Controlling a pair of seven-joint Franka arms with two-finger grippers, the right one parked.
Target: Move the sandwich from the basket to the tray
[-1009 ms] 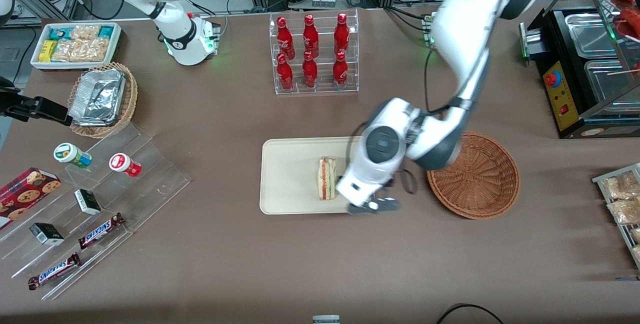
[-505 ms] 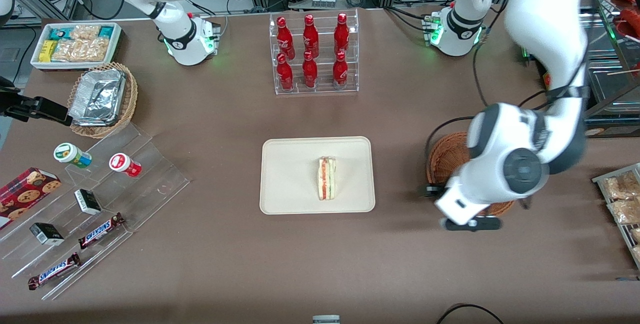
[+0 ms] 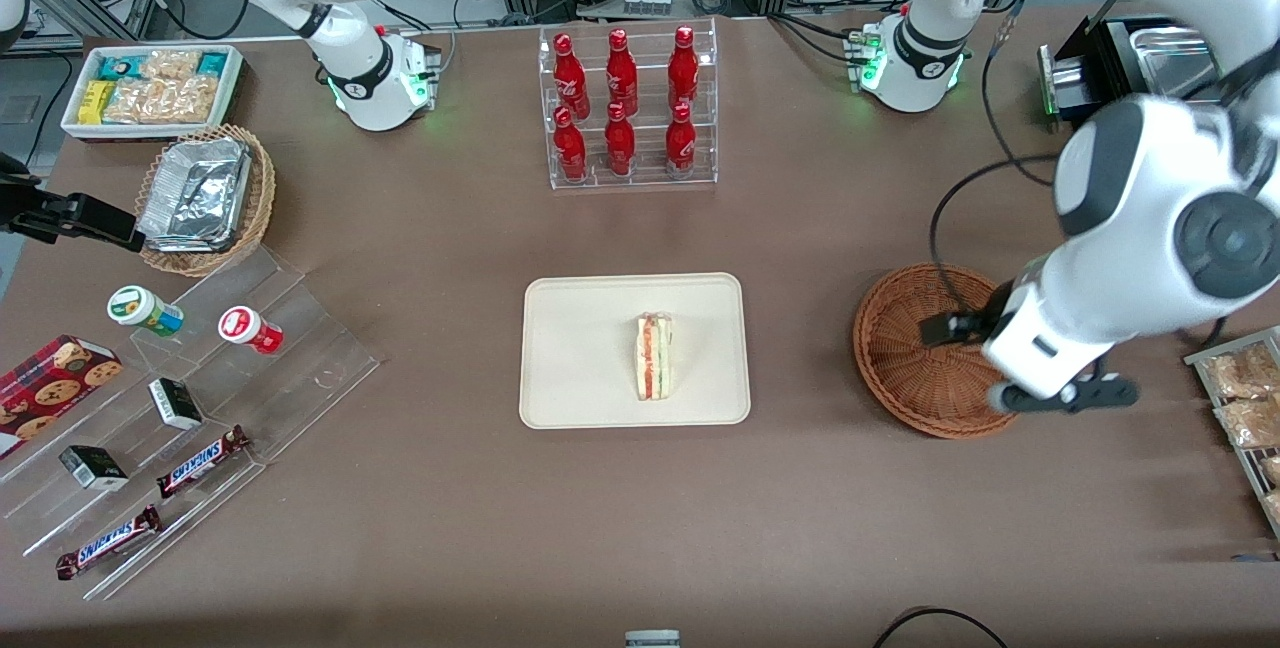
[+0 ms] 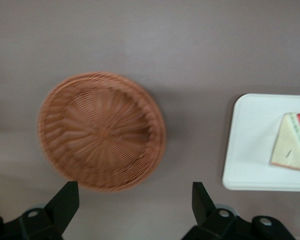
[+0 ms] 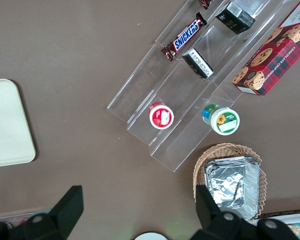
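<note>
sandwich (image 3: 654,356) on tray (image 3: 580,348), end effector (image 4: 132,202) empty

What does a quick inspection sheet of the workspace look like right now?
Surface: brown table.
Job's things: sandwich lies on the tray; basket holds nothing.
Clutter: rack of red bottles, snack bars and cups on clear steps, foil trays.
Grippers: gripper open, raised above the table beside the basket, holding nothing.
Cables: black cable loops over the basket.
Surroundings: food warmer behind the working arm.
</note>
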